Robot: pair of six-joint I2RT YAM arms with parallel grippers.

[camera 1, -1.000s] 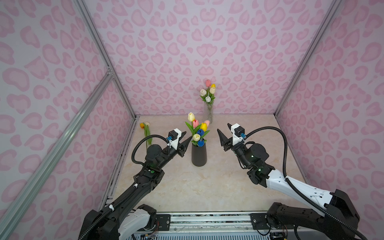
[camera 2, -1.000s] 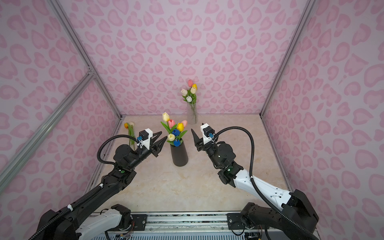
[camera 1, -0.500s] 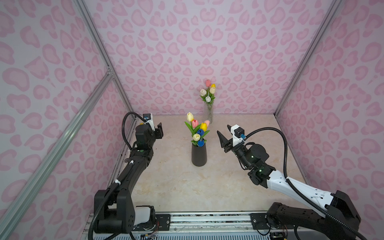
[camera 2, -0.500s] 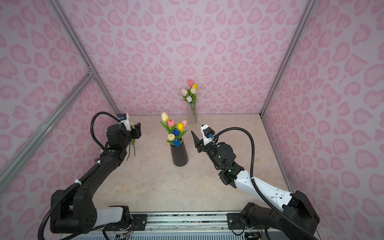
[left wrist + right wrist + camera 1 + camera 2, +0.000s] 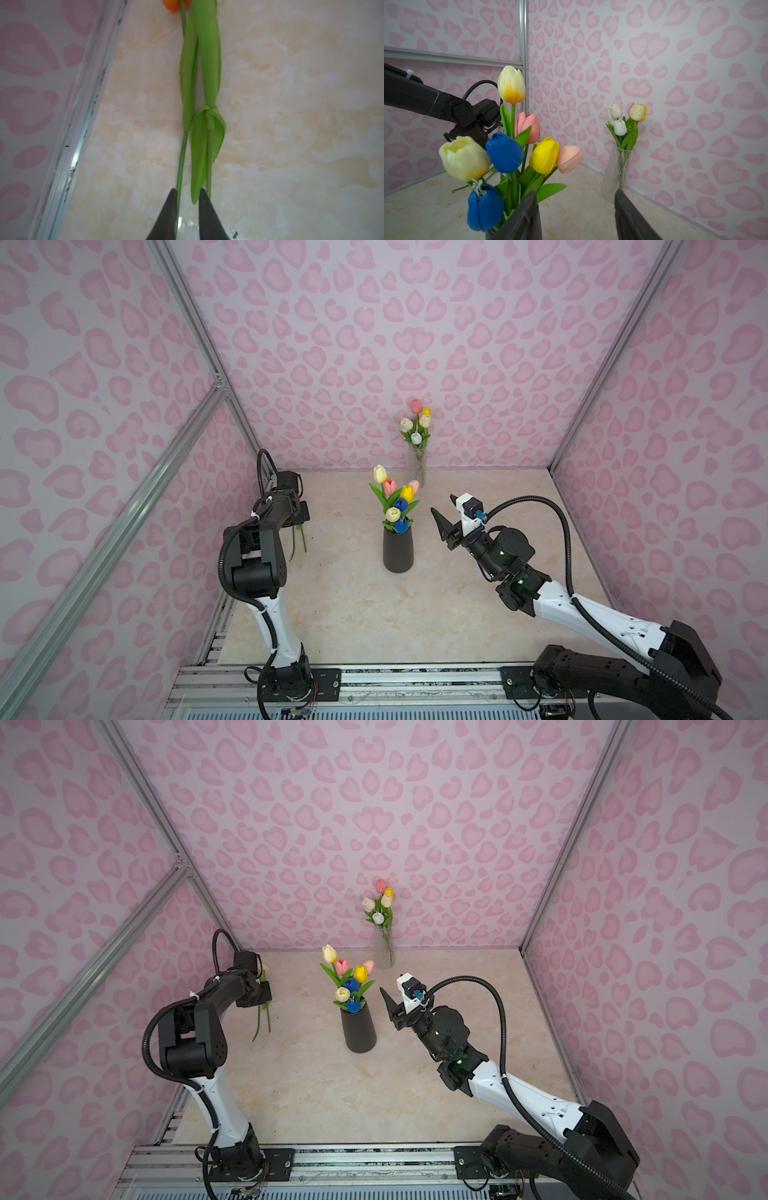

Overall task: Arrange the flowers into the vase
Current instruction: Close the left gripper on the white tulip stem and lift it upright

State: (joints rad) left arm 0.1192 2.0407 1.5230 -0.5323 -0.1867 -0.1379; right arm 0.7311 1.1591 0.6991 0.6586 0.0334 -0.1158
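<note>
Green-stemmed flowers (image 5: pixel 208 62) lie on the worktop (image 5: pixel 353 614), the left gripper (image 5: pixel 188 207) narrowly apart astride one stem (image 5: pixel 180 166), while the right gripper (image 5: pixel 442 506) hangs wide apart, empty, beside the black vase (image 5: pixel 398 549).

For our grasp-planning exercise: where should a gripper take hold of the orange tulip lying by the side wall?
Its bare lower stem, from above, jaws across it: it lies flat on the table, and a leaf wraps it higher up.

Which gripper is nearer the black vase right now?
Right. The right gripper hovers close beside the black vase, level with its flowers and not touching. The left gripper is well away by the side wall, pointing down over the loose stems.
</note>
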